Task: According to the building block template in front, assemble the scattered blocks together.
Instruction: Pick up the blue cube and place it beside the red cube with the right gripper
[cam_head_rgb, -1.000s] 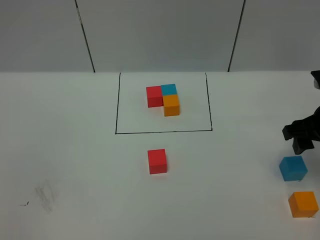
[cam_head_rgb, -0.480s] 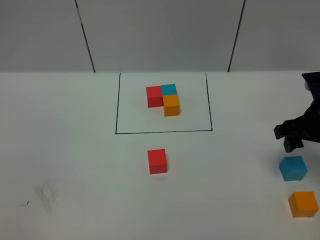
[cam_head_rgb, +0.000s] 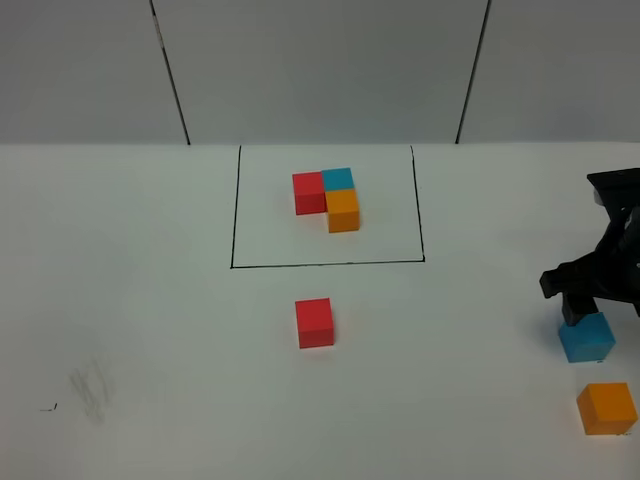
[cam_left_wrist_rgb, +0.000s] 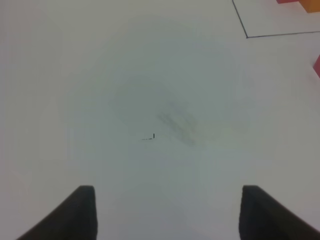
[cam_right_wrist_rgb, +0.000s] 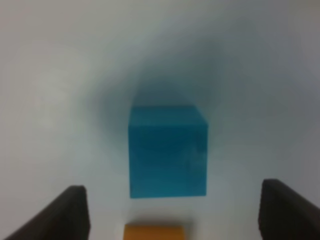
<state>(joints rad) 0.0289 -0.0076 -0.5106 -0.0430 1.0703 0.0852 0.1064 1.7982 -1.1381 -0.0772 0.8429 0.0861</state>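
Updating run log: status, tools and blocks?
Right tool open at blue cube, not gripping. Left tool open, empty. Red cube, orange cube loose outside template. No obstruction seen.

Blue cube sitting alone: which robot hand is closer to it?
Right. The right gripper hangs open just above the blue cube; the left gripper is far off, over a smudge.

We see the black right gripper (cam_head_rgb: 598, 298) at the right edge of the high view. Its arm is mostly cut off by that edge, and the gripper points downward. Its jaws stand wide apart; both dark fingertips (cam_right_wrist_rgb: 75, 215) show in the right wrist view. The black left gripper (cam_left_wrist_rgb: 167, 200) shows only in its own wrist view, its jaws also wide apart.
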